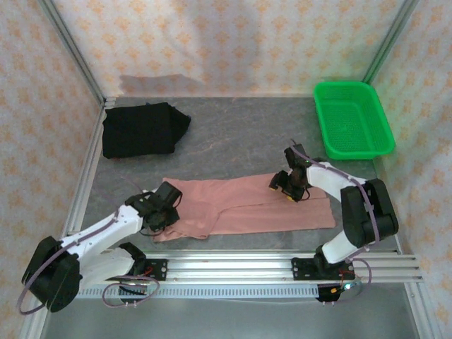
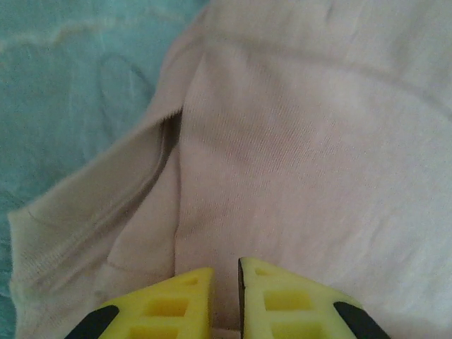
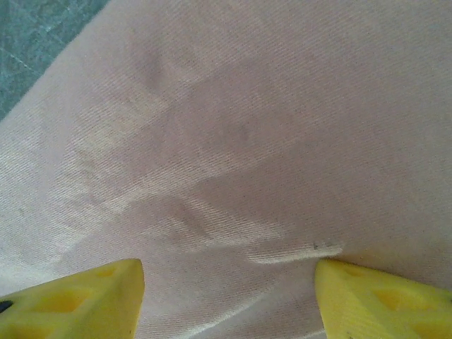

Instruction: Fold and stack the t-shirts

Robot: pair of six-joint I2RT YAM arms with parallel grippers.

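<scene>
**Narrowed over one end, open over the other**

The salmon-pink t-shirt (image 1: 240,206) lies near the front edge of the worktop (image 1: 240,134) as a long strip, its long axis running left to right. The left pincer (image 2: 226,265) sits on the strip's left end, fingers drawn narrow but still apart, the cloth flat beneath them and not pinched. The right pincer (image 3: 229,272) hangs over the right part, jaws wide, cloth directly beneath and nothing held. A fold along the length looks to need both arms. Farther back, the black t-shirt (image 1: 141,129) lies bunched at far left and the green mesh basket (image 1: 321,120) at far right.
</scene>
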